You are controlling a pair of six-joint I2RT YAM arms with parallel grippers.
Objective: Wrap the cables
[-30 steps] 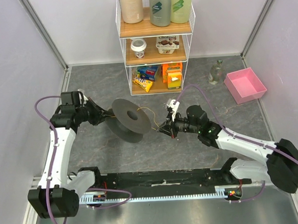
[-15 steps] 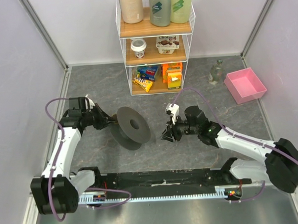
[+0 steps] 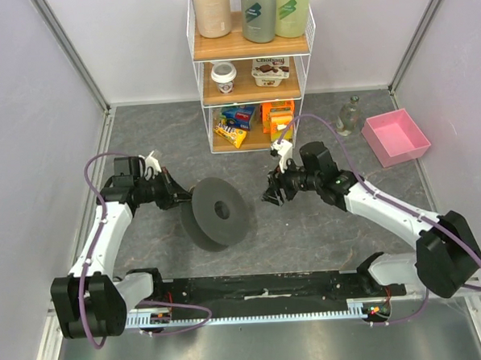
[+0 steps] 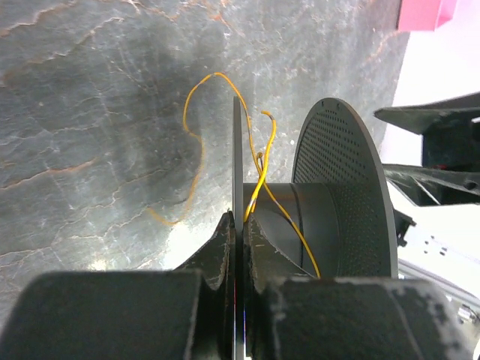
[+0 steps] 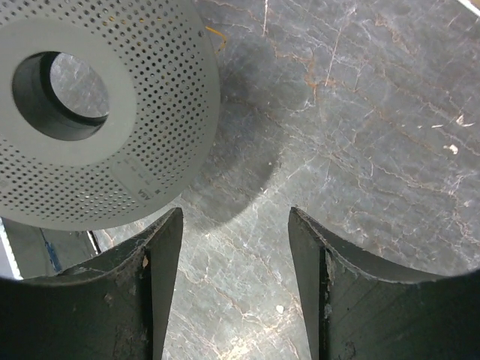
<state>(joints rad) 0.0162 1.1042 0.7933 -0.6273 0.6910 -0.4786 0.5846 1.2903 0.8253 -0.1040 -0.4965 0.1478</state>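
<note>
A dark grey round spool (image 3: pixel 214 212) is held tilted above the stone table between the arms. My left gripper (image 3: pixel 179 198) is shut on the spool's thin near flange (image 4: pixel 237 150), which runs edge-on between its fingertips (image 4: pixel 238 217). The thin yellow-orange cable (image 4: pixel 196 150) loops loosely off the hub (image 4: pixel 300 225) and over the flange onto the table. My right gripper (image 3: pixel 271 196) hangs open to the right of the spool, apart from it. Only bare table shows between its fingers (image 5: pixel 235 214), with the perforated flange (image 5: pixel 135 112) at upper left and a short bit of cable (image 5: pixel 216 31) past its rim.
A white wire shelf (image 3: pixel 252 66) with bottles, cups and snack packs stands at the back centre. A pink tray (image 3: pixel 395 136) and a small glass bottle (image 3: pixel 348 116) sit at the back right. Pale walls close in both sides.
My right gripper has opened, let go of the cable and drawn back from the spool. The left arm has turned the spool, so its perforated face now points more toward the right gripper.
</note>
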